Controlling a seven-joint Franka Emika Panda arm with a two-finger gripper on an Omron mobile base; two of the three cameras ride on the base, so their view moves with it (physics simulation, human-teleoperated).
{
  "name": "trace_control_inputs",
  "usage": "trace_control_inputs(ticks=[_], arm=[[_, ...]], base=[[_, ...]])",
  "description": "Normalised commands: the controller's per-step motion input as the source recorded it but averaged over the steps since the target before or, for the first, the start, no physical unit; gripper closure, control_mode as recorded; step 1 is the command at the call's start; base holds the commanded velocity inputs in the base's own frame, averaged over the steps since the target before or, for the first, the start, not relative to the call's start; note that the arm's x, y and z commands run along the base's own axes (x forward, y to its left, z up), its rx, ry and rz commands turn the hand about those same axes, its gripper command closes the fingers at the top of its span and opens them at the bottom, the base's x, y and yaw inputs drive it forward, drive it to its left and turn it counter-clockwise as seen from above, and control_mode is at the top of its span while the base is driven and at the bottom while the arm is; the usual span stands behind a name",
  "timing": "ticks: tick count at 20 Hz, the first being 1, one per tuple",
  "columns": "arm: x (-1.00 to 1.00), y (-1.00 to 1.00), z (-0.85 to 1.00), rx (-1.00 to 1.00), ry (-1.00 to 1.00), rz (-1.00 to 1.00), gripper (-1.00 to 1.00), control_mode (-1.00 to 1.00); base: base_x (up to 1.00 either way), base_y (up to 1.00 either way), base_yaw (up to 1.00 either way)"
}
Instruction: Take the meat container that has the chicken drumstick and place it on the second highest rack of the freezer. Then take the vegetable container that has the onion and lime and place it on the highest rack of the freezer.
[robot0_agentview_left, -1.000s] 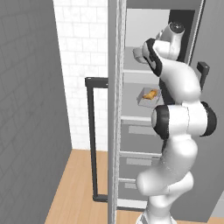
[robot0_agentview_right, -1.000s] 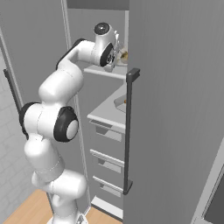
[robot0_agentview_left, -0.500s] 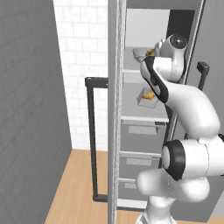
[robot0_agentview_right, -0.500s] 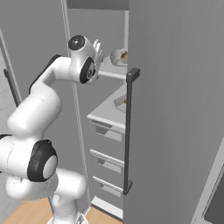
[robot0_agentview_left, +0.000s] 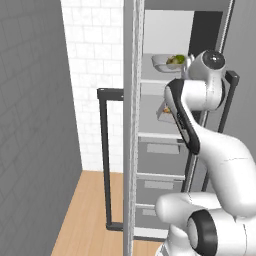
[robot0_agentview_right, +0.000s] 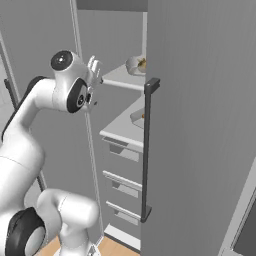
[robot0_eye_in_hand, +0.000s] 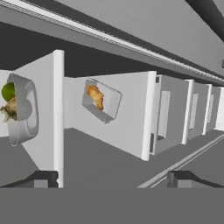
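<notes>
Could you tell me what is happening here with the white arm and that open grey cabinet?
The white arm's tool is open and empty in front of the tall grey freezer, holding nothing. Both containers already sit inside: the pale bowl-like container with the glossy green lime and the tan onion is on the highest rack, and the grey tray with the golden-brown chicken drumstick is on the rack just below. The placing looks complete.

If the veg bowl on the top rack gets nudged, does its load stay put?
Probably not fully. The lime and onion look round and loose in the bowl, so they would likely roll. The bowl's raised wall should mostly contain them. The bowl looks rigid, likely sliding rather than flexing.
</notes>
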Motion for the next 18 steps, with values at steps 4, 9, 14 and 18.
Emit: trace_control_inputs(ticks=[4, 9, 14, 18], arm=[[-1.0, 0.1, 0.0, 0.02, 0.13, 0.0, -1.0, -1.0], [-1.0, 0.0, 0.0, 0.08, 0.24, 0.0, -1.0, -1.0], [-1.0, 0.0, 0.0, 0.12, 0.32, 0.0, -1.0, -1.0], [-1.0, 0.0, -0.08, 0.01, 0.32, 0.0, -1.0, -1.0]], base=[[0.0, 0.0, 0.0], [0.0, 0.0, 0.0], [0.0, 0.0, 0.0], [0.0, 0.0, 0.0]])
